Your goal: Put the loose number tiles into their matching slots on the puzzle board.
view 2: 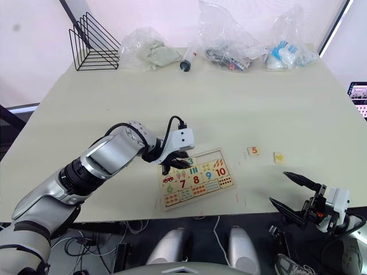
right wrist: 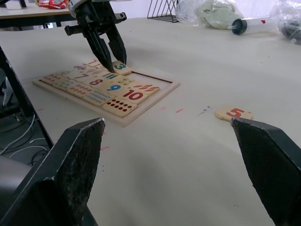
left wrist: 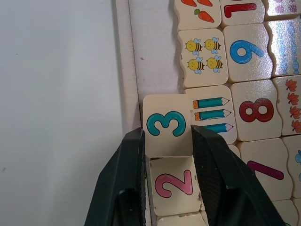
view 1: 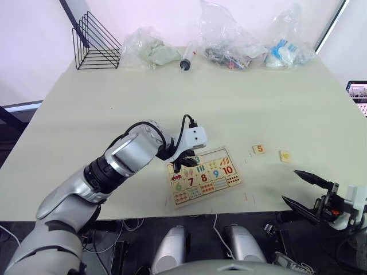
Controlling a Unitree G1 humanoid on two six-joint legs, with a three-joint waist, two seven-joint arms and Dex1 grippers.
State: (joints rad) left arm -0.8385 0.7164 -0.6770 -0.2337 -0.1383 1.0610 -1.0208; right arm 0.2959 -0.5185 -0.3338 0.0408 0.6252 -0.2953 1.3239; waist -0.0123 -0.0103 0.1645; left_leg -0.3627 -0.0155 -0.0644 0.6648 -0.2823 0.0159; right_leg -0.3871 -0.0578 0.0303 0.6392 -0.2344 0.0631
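A: Where is the left gripper [left wrist: 167, 141]?
B: Over the puzzle board [view 1: 234, 184], with its fingers opening around the green 3 tile [left wrist: 165, 124], in the top row beside the pink 2 tile [left wrist: 174, 183].
A: And the right gripper [view 1: 303, 189]?
B: It is wide open, holding nothing, near the table's [view 1: 241, 97] right edge. The 5 tile [view 1: 259, 149] and the yellow tile [view 1: 284, 155] lie loose, right of the board.

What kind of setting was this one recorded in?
Probably a lab or workshop: a plain pale table with a wire rack, clear plastic bags of parts, and cables on the floor beneath.
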